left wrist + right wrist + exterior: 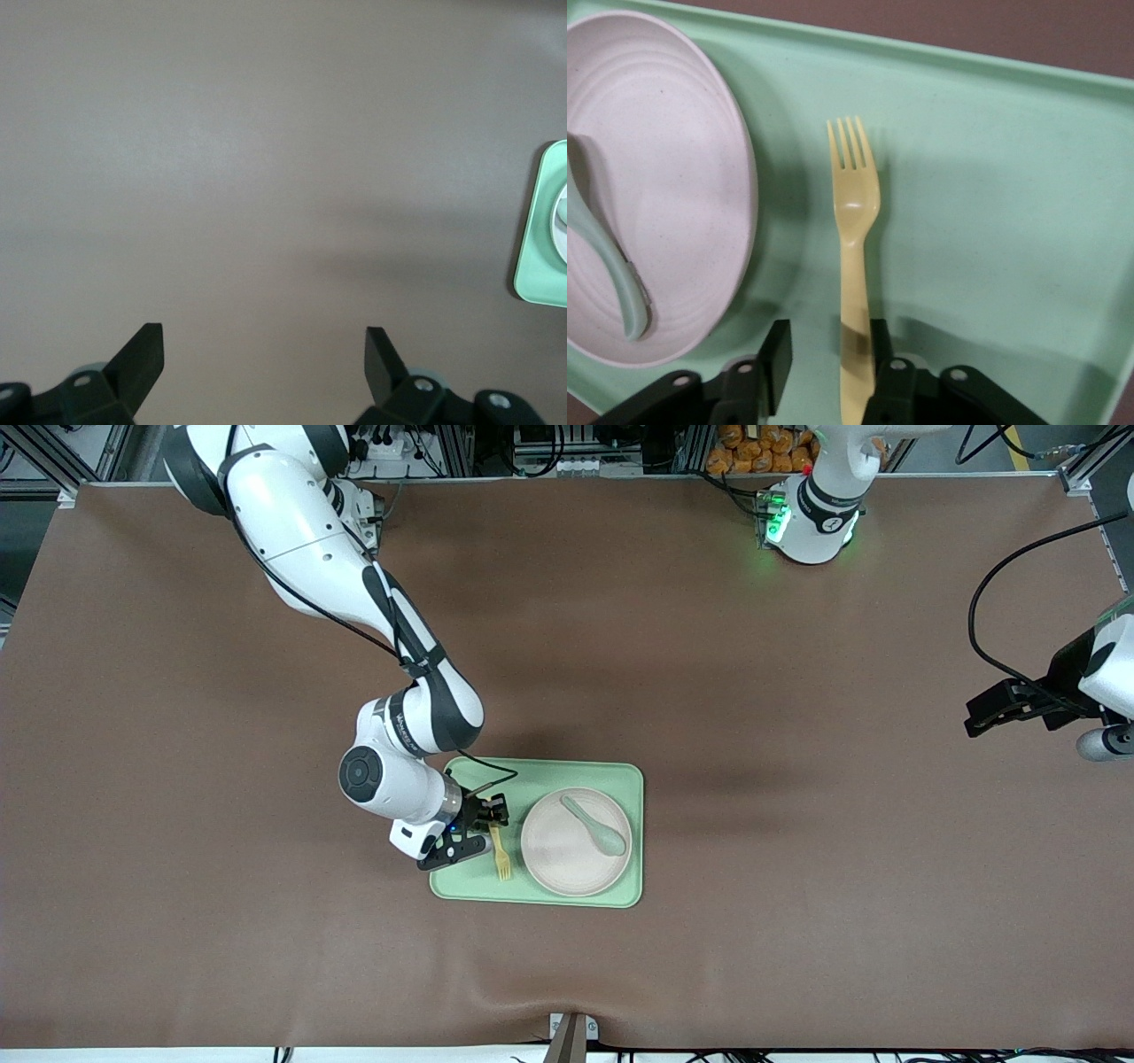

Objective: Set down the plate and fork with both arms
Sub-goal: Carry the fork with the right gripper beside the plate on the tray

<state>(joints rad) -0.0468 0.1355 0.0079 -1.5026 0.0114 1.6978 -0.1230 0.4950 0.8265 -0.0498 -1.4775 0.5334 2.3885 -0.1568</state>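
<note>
From the front, a light-green tray (pixel 540 775) lies on the brown table (pixel 797 868), nearer the front edge than the arms' bases. The beige-pink plate (pixel 567 864) sits in the tray's half toward the left arm's end, with a grey-green spoon (pixel 595 828) lying in it. The pale yellow fork (pixel 500 855) lies on the tray just beside the plate, toward the right arm's end, tines pointing to the tray's front edge. The right gripper (pixel 483 824) is low over the fork's handle end. The left gripper (pixel 997 708) waits over the table's edge at the left arm's end. In the left wrist view its fingers (pixel 142 354) stand wide apart over bare table, a tray corner visible. In the right wrist view the right gripper's fingers (pixel 775 359) stand slightly apart, the handle lying against one finger, a gap beside the other.
</note>
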